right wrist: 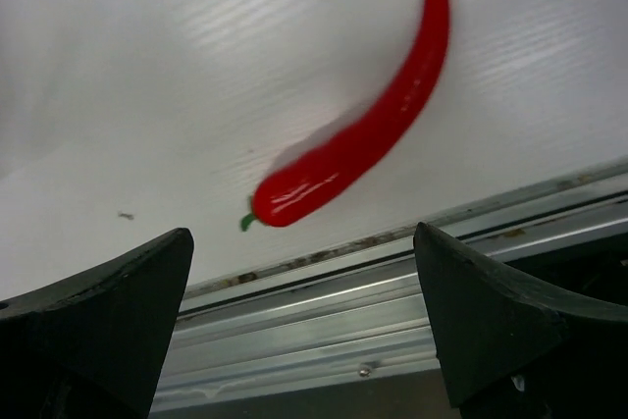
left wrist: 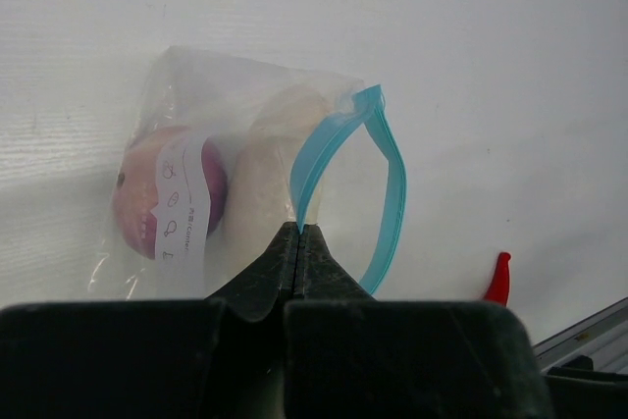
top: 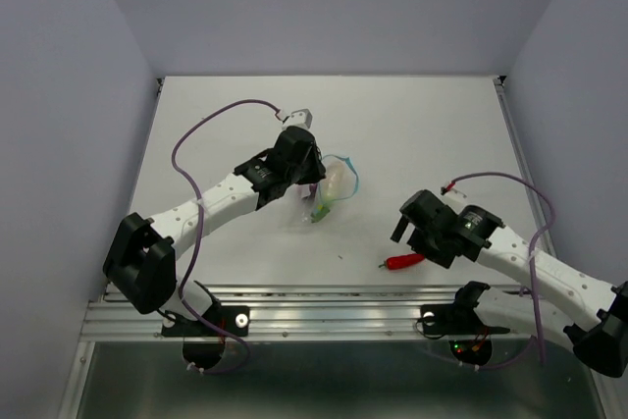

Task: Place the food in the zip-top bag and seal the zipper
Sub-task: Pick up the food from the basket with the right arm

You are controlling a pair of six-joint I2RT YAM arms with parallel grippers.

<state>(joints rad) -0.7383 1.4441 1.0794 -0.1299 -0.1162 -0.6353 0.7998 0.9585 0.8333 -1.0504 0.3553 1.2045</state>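
Pinching zipper (left wrist: 392,203), left tool (left wrist: 298,233); chili (right wrist: 363,139) near rail (right wrist: 392,291); onion (left wrist: 142,198), probably radish (left wrist: 265,179), bagged

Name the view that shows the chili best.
Right wrist: the chili lies whole and large on the table. The top view shows it small; the left wrist catches only one end.

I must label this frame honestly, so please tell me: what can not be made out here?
Left wrist view: the radish, its lower end hidden behind the left gripper, shut on the bag.
Same view: most of the chili, behind the gripper body; only its tip shows.
Same view: the label print over the onion, too small to read.
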